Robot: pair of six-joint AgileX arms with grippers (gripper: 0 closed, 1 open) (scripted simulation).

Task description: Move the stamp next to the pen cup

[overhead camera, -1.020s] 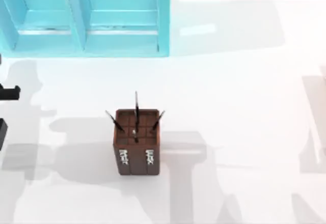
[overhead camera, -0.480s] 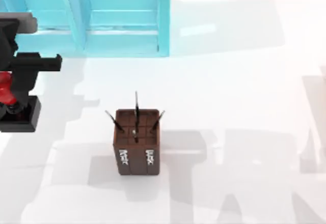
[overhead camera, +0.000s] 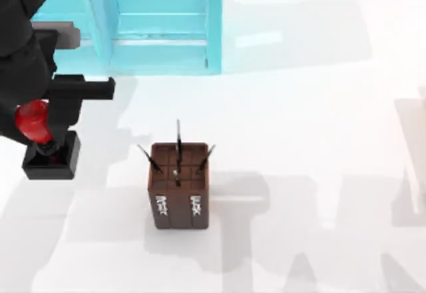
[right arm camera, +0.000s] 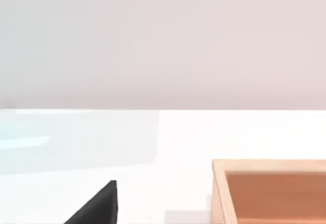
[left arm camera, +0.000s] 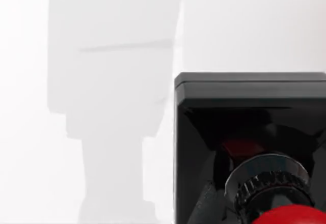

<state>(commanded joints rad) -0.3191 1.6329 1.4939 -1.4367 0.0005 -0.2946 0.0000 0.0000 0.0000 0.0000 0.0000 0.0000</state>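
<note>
I'm in the carry step: my left end effector [overhead camera: 41, 121] is clamped on the stamp [overhead camera: 40, 140] at its red knob, holding it over the left side of the worktop [overhead camera: 299, 106], left of the pen cup [overhead camera: 178, 185] and well apart from it. The left wrist view looks down past the knob onto the stamp's black base [left arm camera: 249, 117]. Next, I judge, comes a traverse toward the cup, then a lowering just beside it, keeping clear of the pens [overhead camera: 178, 143]. My right arm is parked off to the right.
</note>
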